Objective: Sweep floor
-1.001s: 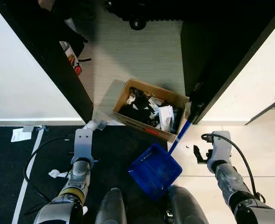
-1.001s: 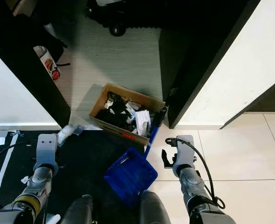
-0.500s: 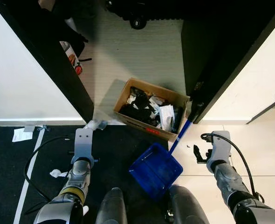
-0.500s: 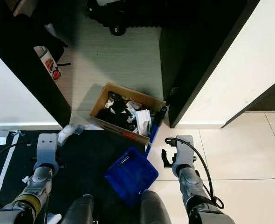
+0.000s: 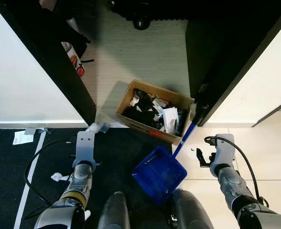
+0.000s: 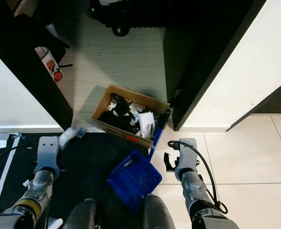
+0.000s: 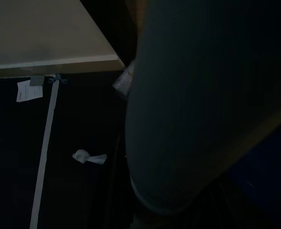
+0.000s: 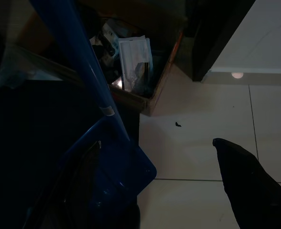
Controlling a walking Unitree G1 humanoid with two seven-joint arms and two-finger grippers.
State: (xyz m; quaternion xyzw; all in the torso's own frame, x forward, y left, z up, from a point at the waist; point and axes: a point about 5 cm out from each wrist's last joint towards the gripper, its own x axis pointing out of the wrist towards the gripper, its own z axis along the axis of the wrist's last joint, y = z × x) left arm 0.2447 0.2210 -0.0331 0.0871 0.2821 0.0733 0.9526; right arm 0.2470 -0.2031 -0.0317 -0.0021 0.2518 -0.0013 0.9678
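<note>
A blue dustpan (image 5: 158, 173) lies on the black mat in front of my feet. Its long blue handle (image 5: 185, 136) slants up against the dark door frame beside an open cardboard box (image 5: 126, 98) full of rubbish. My right gripper (image 5: 205, 157) hangs just right of the handle over the pale tiles, apart from it and open. One of its black fingers (image 8: 245, 186) appears in the right wrist view, with the handle (image 8: 83, 71) across from it. My left gripper (image 5: 85, 145) hangs idle over the mat. Crumpled paper scraps (image 5: 58, 177) lie beside it.
Black door frames (image 5: 59, 62) flank a grey-floored passage behind the box. A wad of plastic (image 5: 97, 127) lies at the left frame's foot, a paper slip (image 5: 21, 137) farther left. A small dark speck (image 8: 178, 124) sits on the tiles. My legs (image 5: 114, 212) stand behind the dustpan.
My right arm has held still beside the dustpan handle. The dustpan, the box and my left arm have stayed where they were.
</note>
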